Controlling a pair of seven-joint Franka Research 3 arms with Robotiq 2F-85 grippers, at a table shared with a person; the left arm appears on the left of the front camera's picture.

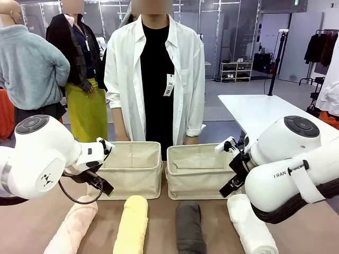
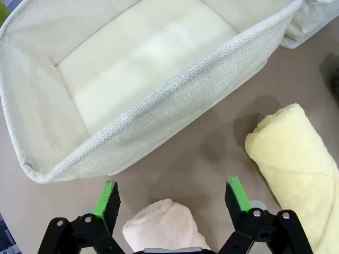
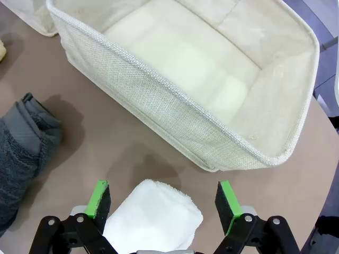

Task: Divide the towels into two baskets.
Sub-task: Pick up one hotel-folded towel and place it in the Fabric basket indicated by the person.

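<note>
The left gripper (image 2: 172, 197) stands fully open and holds nothing. Its green pads (image 2: 107, 198) are poised to either side of the end of the pale pink rolled terry-cloth towel (image 2: 164, 228), clear of it. The right gripper (image 3: 162, 198) is equally wide open and empty, its jaws flanking the end of the white rolled terry-cloth towel (image 3: 153, 219).

The yellow rolled terry-cloth towel (image 2: 296, 164) lies near the pink towel. The dark grey rolled terry-cloth towel (image 3: 21, 153) lies near the white towel. All four rest in a row on the brown table (image 2: 201, 159), on the robot's side of the baskets.

The left beige canvas basket (image 2: 185, 106) stands just beyond the pink towel. The right beige canvas basket (image 3: 159, 100) stands just beyond the white towel. Neither holds a towel.

Handling, as judged:
- The rolls are likely light, soft and compressible, and not fragile.
- The terry pile should give good friction, so slipping is improbable.
- A grip on the end or on a loose outer flap may unwind the roll.
- The jaws should take the roll across its middle, spanning the full thickness and closing firmly enough to pinch all layers.
- The ends may sag, so the roll should be lifted well clear of the soft basket rim.
</note>
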